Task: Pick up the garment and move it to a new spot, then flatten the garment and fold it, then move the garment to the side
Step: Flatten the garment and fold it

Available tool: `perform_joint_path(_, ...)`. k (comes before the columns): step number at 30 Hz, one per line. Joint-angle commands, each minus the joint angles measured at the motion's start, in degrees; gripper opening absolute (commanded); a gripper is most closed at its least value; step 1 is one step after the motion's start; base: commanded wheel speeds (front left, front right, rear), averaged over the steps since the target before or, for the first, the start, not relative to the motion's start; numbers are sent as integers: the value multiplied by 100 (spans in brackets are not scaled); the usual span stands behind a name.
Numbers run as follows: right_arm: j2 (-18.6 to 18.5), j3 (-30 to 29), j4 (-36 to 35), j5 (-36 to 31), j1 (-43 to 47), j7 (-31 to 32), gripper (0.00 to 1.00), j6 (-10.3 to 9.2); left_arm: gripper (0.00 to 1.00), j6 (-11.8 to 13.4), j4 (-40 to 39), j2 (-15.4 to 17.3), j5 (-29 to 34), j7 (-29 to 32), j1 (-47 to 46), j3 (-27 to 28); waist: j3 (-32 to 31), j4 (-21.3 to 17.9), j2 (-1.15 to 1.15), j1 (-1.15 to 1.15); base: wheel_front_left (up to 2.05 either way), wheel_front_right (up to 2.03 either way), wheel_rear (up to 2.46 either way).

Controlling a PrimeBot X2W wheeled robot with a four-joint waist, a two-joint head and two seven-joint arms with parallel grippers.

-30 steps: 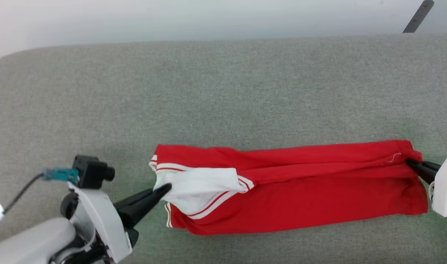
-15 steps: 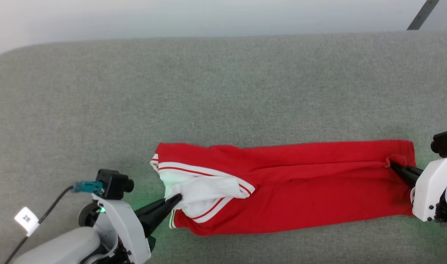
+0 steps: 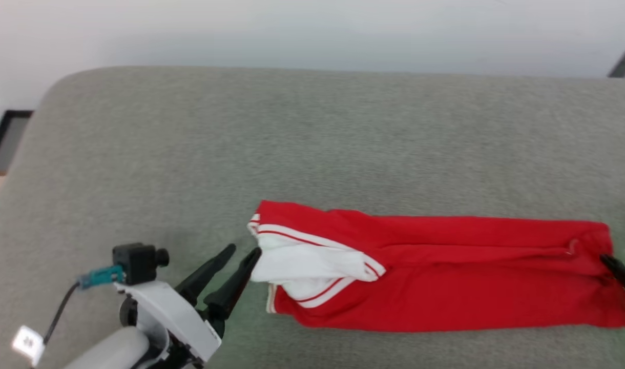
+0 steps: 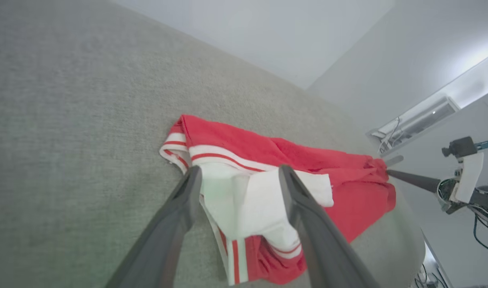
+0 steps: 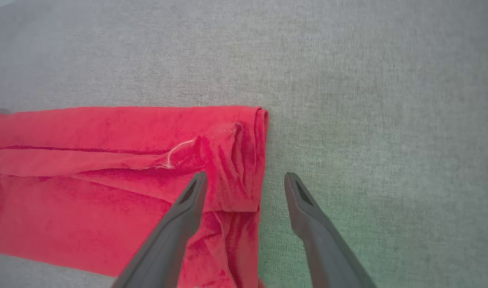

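Note:
The garment [image 3: 445, 277] lies stretched left to right on the grey cushion [image 3: 292, 133], red with white stripes and its white lining [image 3: 302, 266] turned out at the left end. My left gripper [image 3: 244, 249] stands open just left of that lining, holding nothing. In the left wrist view its fingers [image 4: 176, 224] straddle the white lining [image 4: 260, 204] of the garment [image 4: 320, 164]. My right gripper [image 3: 621, 260] is open at the garment's right end. In the right wrist view one of its fingers [image 5: 176, 228] lies over the red hem [image 5: 244, 160] and the other over bare cushion.
The cushion's rounded left end [image 3: 41, 118] drops off to a floor with a dark framed object [image 3: 5, 138]. A pale wall [image 3: 312, 31] runs behind. Bare grey fabric [image 5: 368, 100] lies beyond the garment's right end.
Both grippers have opened and let go of the garment's ends, which now lie flat on the cushion. The head camera has shifted, so the whole picture sits further right.

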Motion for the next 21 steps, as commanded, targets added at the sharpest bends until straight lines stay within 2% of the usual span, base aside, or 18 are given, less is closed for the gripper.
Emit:
perform_joint_path(1,-5,-181,96,93,197,104,100,-5,100,17,102,-168,254,-5,359,381,-66,323,0,0,0,0,0)
perform_joint_path(6,73,-579,376,257,397,408,100,-5,100,59,386,-730,1190,-7,1097,1627,-73,564,0,0,0,0,0)
perform_joint_path(12,278,-737,745,154,155,1093,100,-6,100,224,452,-1331,2826,-8,1629,2967,-55,629,0,0,0,0,0)
perform_joint_path(14,405,-757,905,68,44,1382,100,-5,100,207,344,-1573,3354,-8,1760,3389,-46,629,0,0,0,0,0)
perform_joint_path(21,847,-905,1309,-439,-412,2057,100,-2,100,173,-27,-2132,5171,-9,1930,4449,43,650,0,0,0,0,0)
